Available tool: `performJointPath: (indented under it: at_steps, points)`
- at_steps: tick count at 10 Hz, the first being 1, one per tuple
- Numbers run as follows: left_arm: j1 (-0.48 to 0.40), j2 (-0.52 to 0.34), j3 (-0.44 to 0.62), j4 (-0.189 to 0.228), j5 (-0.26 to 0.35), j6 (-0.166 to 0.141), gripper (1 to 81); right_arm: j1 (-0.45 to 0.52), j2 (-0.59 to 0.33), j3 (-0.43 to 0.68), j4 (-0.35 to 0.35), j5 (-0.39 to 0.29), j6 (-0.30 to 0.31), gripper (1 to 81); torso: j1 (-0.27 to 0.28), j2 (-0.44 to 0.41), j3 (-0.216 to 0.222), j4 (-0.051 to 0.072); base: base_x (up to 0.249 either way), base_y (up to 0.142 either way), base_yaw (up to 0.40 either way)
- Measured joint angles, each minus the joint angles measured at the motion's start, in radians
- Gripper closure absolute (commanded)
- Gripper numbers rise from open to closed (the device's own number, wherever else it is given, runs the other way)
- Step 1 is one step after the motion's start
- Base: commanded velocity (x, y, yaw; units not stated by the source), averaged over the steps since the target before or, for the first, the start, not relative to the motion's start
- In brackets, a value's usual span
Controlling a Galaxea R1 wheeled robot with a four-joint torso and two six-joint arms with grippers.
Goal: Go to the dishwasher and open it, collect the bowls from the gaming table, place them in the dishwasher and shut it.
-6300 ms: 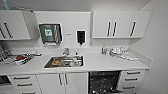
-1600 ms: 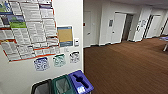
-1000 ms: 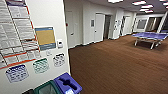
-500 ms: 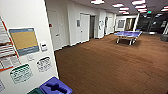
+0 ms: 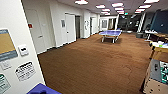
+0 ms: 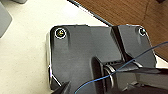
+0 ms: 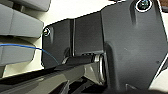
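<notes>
The dishwasher is out of view. In the head view a table with a pale top and yellow side, which looks like the gaming table (image 5: 160, 53), pokes in at the right edge of a carpeted hall. I cannot make out any bowls on it. Both wrist views look down past the robot's own dark plates onto a pale surface, and neither gripper can be read there.
A white wall with posters (image 5: 15, 62) stands close on the left, with a blue bin lid (image 5: 43, 89) below it. Brown carpet (image 5: 95, 65) stretches ahead to a blue ping-pong table (image 5: 110, 33). A green-field football table end (image 5: 158, 75) is near right.
The camera has swung right, away from the kitchen counter and along the poster wall, bringing the hall and the tables at the right edge into the picture.
</notes>
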Motion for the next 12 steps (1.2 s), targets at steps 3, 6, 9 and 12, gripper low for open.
performJointPath:
  at_steps: [3,6,9,12]
  points:
    - [0.006,-0.001,0.000,0.000,0.000,0.000,1.0,-0.002,0.000,0.000,0.000,0.001,0.000,1.0,0.000,0.000,0.000,0.000,0.000,0.000,-0.400]
    - [0.011,0.000,0.000,0.000,0.000,0.000,1.0,-0.003,0.000,0.000,0.000,0.004,0.000,1.0,0.000,0.000,0.000,0.000,0.000,0.000,-0.370]
    - [0.004,-0.001,0.000,0.000,-0.004,0.000,1.0,-0.009,0.000,0.001,-0.009,0.003,0.000,1.0,0.000,0.000,0.000,0.000,0.000,-0.021,-0.057]
    - [0.013,-0.001,0.001,0.009,-0.001,0.000,1.0,-0.005,0.000,0.001,-0.011,0.006,0.000,1.0,0.000,0.000,0.000,0.000,0.000,0.000,0.000]
